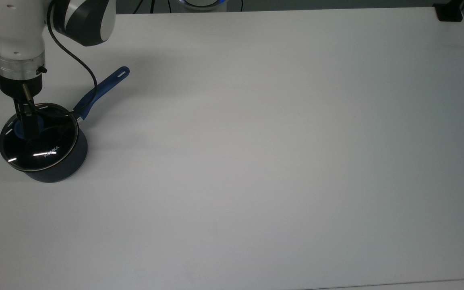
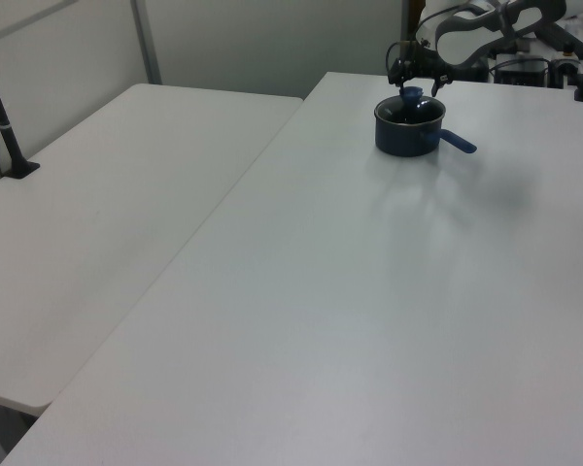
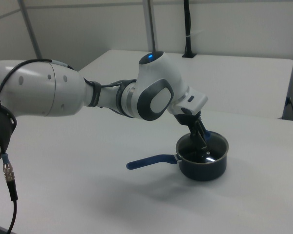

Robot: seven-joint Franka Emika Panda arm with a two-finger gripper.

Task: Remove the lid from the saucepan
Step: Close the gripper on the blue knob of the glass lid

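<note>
- A white, rounded robot arm [image 3: 44, 95] with glossy plastic shells and dark grey joint panels [image 3: 156, 100].
- A small blue light [image 3: 147, 58] glows on top of the elbow housing.
- A silver metal ring [image 1: 16, 66] sits below the white wrist, above a black flange.
- A thin black cable [image 1: 77, 60] loops beside the wrist.
- A slim black two-finger gripper [image 1: 28, 123] hangs from the flange.

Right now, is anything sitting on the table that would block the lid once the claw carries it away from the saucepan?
Nothing visible does. The claw is at the blue knob of the lid, on the saucepan, and the table beside it is bare.
</note>
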